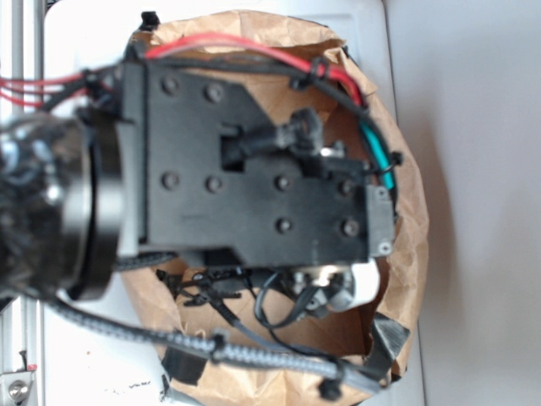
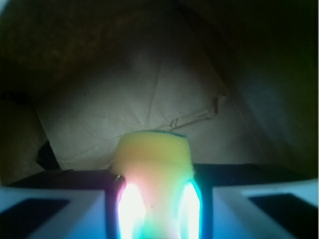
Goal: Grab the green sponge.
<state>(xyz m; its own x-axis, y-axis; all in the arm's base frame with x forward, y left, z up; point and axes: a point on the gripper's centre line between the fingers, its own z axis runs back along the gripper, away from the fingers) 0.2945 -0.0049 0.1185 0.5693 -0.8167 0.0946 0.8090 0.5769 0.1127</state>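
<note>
While our gripper point(image 2: 158, 199) pinches the green sponge point(image 2: 153, 154) between both fingers point(image 2: 79, 211), it sits at 12 o'clock inside the brown paper bag point(image 2: 164, 94) on a white table point(image 1: 473, 169).

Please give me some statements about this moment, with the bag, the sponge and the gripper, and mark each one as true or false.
1. The gripper is shut on the sponge. True.
2. In the wrist view the sponge looks red. False: it looks yellow, with a thin green edge on top.
3. The arm is over an open brown paper bag. True.
4. The exterior view shows the sponge clearly. False: the arm hides it there.
5. The bag's inside is creased paper. True.
6. The sponge lies free on the bag floor, away from the gripper. False: it sits between the fingers.
</note>
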